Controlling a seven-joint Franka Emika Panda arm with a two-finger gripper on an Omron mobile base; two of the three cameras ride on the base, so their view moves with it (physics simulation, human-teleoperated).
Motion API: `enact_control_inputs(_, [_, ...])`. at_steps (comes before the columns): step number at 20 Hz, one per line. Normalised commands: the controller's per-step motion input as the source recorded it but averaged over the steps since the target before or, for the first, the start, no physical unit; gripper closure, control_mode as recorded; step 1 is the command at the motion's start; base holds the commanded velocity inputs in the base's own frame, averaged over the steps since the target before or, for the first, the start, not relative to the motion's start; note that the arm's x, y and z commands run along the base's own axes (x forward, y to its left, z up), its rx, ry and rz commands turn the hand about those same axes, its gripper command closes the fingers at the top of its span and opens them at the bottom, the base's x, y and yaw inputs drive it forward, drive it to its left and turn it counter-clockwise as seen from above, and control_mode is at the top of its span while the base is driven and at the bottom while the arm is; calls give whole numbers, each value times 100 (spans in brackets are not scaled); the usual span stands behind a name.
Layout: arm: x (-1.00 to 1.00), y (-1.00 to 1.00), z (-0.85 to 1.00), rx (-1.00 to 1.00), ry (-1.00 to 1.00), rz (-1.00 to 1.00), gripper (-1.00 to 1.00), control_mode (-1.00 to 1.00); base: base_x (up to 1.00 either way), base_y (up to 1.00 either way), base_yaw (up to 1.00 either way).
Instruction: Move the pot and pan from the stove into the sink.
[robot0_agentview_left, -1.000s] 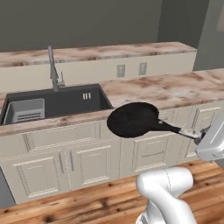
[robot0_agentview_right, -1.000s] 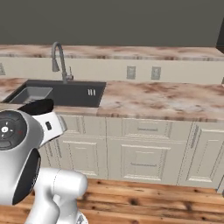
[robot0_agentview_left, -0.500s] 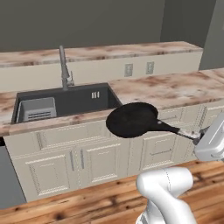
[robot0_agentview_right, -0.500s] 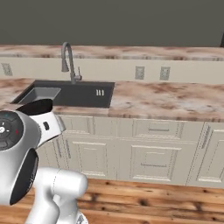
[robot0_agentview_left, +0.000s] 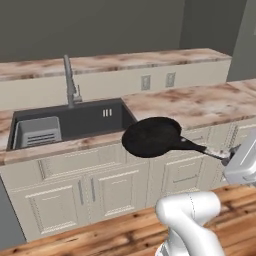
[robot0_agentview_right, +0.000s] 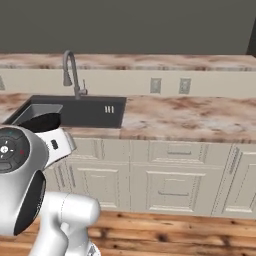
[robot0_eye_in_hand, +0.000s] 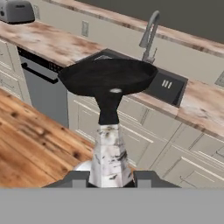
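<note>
Holding the shallow round black frying pan in the air by the pale tip of its long thin handle, out in front of the cream cabinet doors and level with the marbled counter edge. Gripping that pale tip between the two dark fingertips of the gripper, pinched tight on either side of it in the hand view. Hanging just right of the large rectangular dark grey recessed sink in the left base view, with the pan's rim overlapping the basin's near right corner but not inside the basin. Pointing the handle back and to the right toward the white arm.

Sitting in the left part of the basin: a grey slotted tray insert. Rising behind the basin: a tall curved grey faucet. Running right from the sink: a pink-and-tan marbled counter, with two pale wall outlets on the backsplash behind it. Showing at the top left corner of the hand view: a silver toaster on the counter, beside a dark-fronted appliance set under it. Spreading below: a wooden plank floor.
</note>
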Motion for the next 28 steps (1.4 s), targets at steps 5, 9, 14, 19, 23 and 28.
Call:
enact_control_inputs(5, [0,0,0,0,0,0,100,100,51,30,-7])
enact_control_inputs(9, [0,0,0,0,0,0,100,100,53,37,-7])
enact_control_inputs(14, [0,0,0,0,0,0,100,100,57,41,-7])
enact_control_inputs(19, [0,0,0,0,0,0,100,100,58,47,-8])
enact_control_inputs(23, [0,0,0,0,0,0,100,100,51,46,-8])
enact_control_inputs(28, [0,0,0,0,0,0,100,100,28,26,-6])
